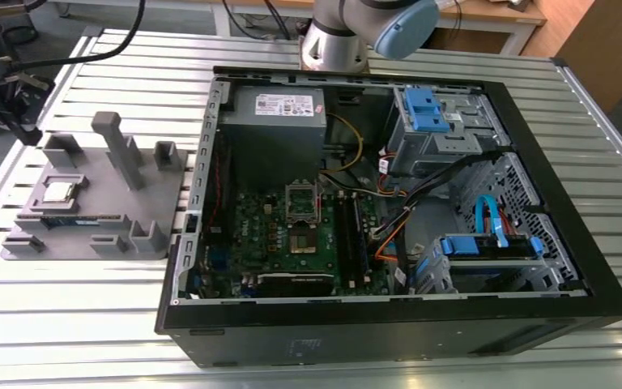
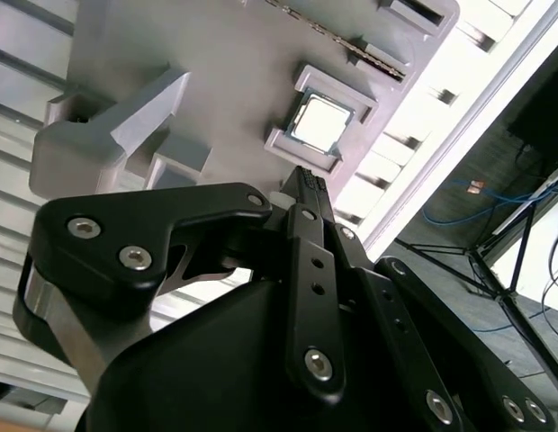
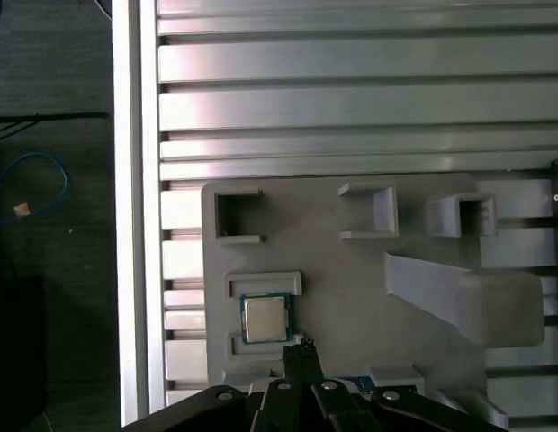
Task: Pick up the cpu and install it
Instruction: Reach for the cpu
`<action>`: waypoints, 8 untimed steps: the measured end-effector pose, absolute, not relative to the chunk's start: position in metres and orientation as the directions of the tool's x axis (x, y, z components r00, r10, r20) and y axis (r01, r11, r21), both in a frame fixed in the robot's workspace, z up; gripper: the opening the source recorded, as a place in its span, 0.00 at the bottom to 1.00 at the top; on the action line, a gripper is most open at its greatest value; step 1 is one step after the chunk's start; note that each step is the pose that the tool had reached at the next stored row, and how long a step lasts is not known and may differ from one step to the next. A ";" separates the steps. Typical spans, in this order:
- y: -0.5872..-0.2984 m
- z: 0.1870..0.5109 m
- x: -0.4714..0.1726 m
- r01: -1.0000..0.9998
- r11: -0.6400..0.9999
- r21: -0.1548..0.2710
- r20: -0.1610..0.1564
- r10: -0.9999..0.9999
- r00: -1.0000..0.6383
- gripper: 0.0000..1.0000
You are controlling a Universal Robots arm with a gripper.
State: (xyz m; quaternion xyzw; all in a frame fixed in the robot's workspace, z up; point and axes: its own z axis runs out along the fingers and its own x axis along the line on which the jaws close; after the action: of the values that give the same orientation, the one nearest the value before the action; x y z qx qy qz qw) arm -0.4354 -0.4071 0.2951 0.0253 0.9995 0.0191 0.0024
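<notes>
Gripper (image 2: 306, 178) pressed together at the tips, pinching nothing, poised near the cpu (image 2: 321, 123) without touching. Cpu flat, shiny side up, in a square nest of the grey fixture (image 1: 100, 203) on the slatted table (image 1: 74, 324), at the exterior view's left of the open computer case (image 1: 398, 324), well apart from the motherboard socket (image 1: 302, 201).

Stands at the left edge of the exterior view as a dark arm. Carries a black gripper (image 2: 306, 180) (image 3: 301, 347), seen in both wrist views, pointing downward. Presses the two slim fingers (image 2: 308, 236) flat together, tips meeting, with bolted linkages (image 2: 144, 243) splayed out behind.
</notes>
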 end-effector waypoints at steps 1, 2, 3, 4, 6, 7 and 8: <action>-0.407 0.294 -0.436 0.050 0.998 0.038 -0.003 0.050 -0.999 0.11; -0.407 0.293 -0.437 0.050 0.998 0.038 -0.003 0.050 -0.999 0.11; -0.408 0.292 -0.437 0.049 0.998 0.038 -0.003 0.049 -0.999 0.11; -0.408 0.291 -0.437 0.049 0.998 0.038 -0.002 0.049 -0.999 0.11; -0.408 0.289 -0.438 0.047 0.998 0.038 -0.002 0.048 -0.999 0.11; -0.408 0.288 -0.438 0.047 0.998 0.038 -0.001 0.047 -0.999 0.11; -0.408 0.287 -0.438 0.046 0.998 0.038 0.000 0.046 -0.999 0.11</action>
State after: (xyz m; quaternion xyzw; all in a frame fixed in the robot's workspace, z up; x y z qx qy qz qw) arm -0.4385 -0.4082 0.2865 0.0232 0.9995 0.0190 0.0006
